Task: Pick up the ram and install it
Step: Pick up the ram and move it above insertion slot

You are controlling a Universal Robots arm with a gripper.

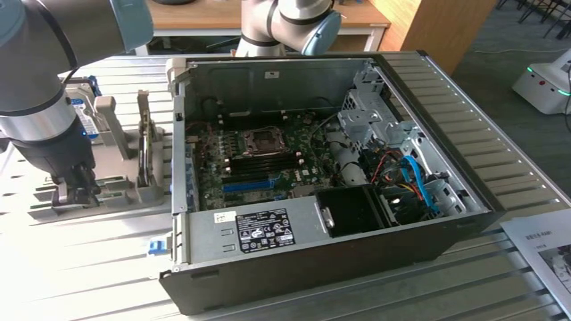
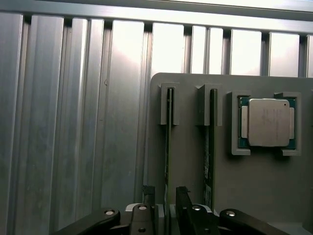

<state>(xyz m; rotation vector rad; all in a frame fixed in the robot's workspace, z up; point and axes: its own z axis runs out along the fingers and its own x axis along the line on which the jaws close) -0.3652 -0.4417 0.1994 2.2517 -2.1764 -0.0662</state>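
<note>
Two rams stand on edge in the slots of a grey holder (image 2: 254,186): one ram (image 2: 167,142) runs straight in between my fingers, the other ram (image 2: 209,147) stands parallel beside it. My gripper (image 2: 165,198) is open, with one dark fingertip (image 2: 148,193) on each side of the first stick and a small gap to it. In the exterior view the gripper (image 1: 76,192) is lowered onto the holder (image 1: 116,194) at the exterior view's left, beside the open computer case (image 1: 321,167). The dark memory slots (image 1: 261,158) lie on the motherboard by the processor socket.
A processor chip (image 2: 267,122) sits in a pocket of the same holder. A hard drive (image 1: 80,110) stands in a rack behind my arm. The case walls rise around the motherboard, with a blue slot (image 1: 245,184), cables and a black fan shroud (image 1: 357,210) inside. Paper (image 1: 544,251) lies at the right.
</note>
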